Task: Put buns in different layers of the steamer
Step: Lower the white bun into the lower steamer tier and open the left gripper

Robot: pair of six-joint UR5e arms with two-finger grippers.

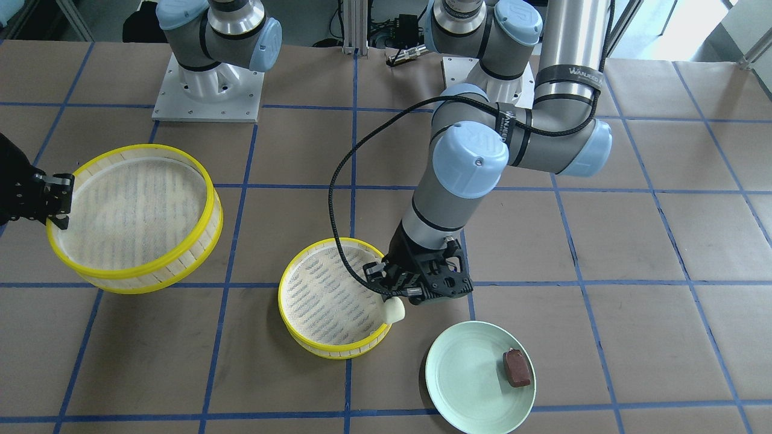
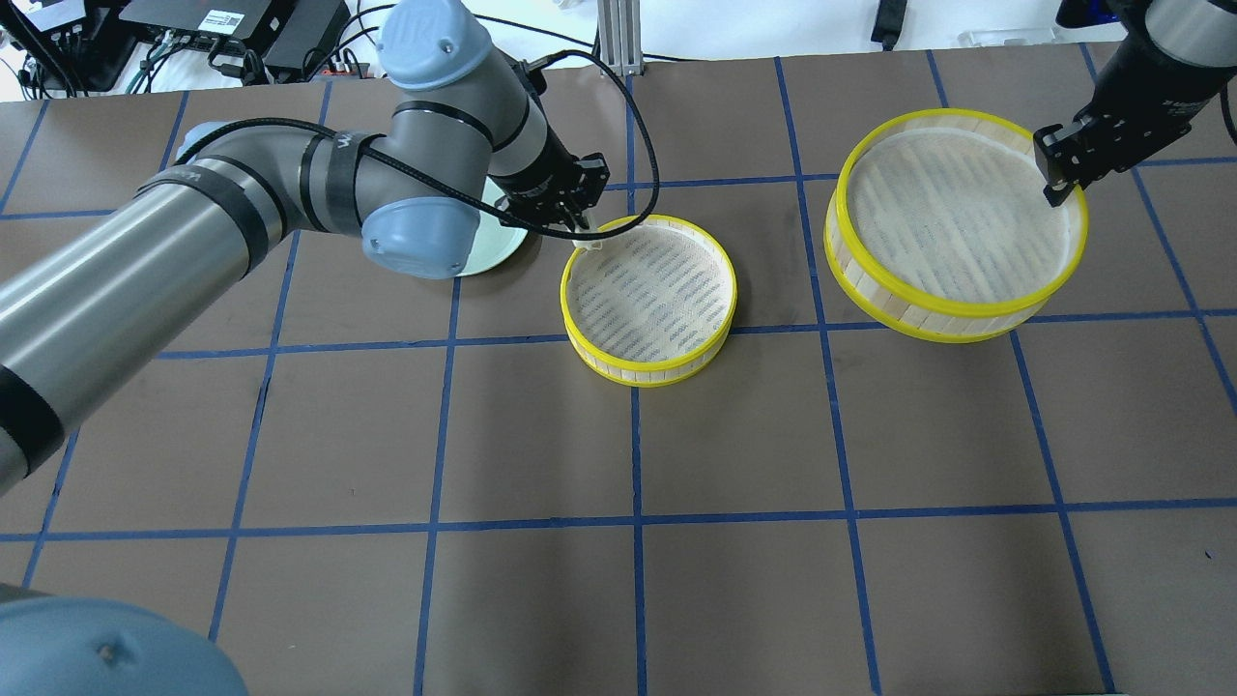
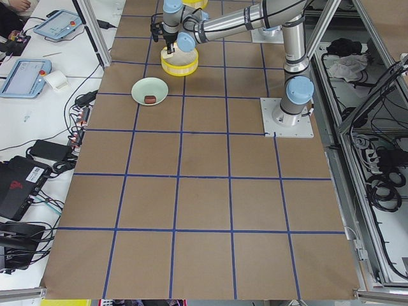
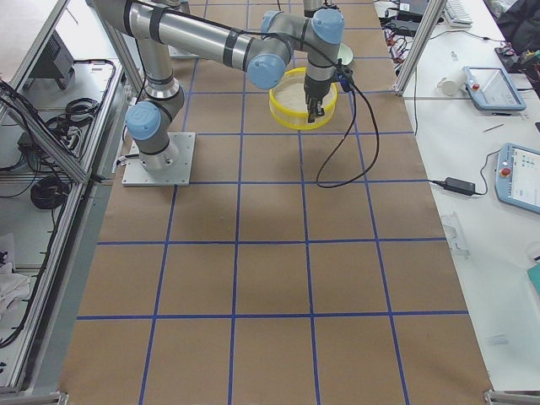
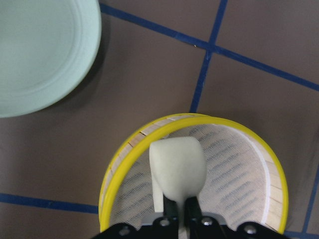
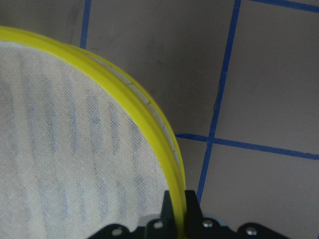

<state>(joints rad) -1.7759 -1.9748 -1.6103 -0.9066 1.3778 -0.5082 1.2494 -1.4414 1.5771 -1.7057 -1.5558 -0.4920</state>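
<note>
My left gripper (image 1: 395, 299) is shut on the cream-white bun (image 1: 394, 310) and holds it just above the near edge of a yellow-rimmed steamer tray (image 1: 281, 301) on the table. In the left wrist view the bun (image 5: 178, 167) hangs over that tray's woven bottom, just inside its rim (image 5: 115, 167). My right gripper (image 1: 60, 222) is shut on the rim of the second steamer tray (image 1: 208, 181), which it holds tilted and apparently lifted at the robot's right. The dark reddish-brown bun (image 1: 517, 367) lies on a pale green plate (image 1: 464, 386).
The green plate sits close to the centre tray on the operators' side, partly hidden under my left arm in the overhead view (image 2: 503, 246). Brown paper with blue tape lines covers the table (image 2: 638, 541). The arm bases (image 1: 208, 90) stand at the robot's edge.
</note>
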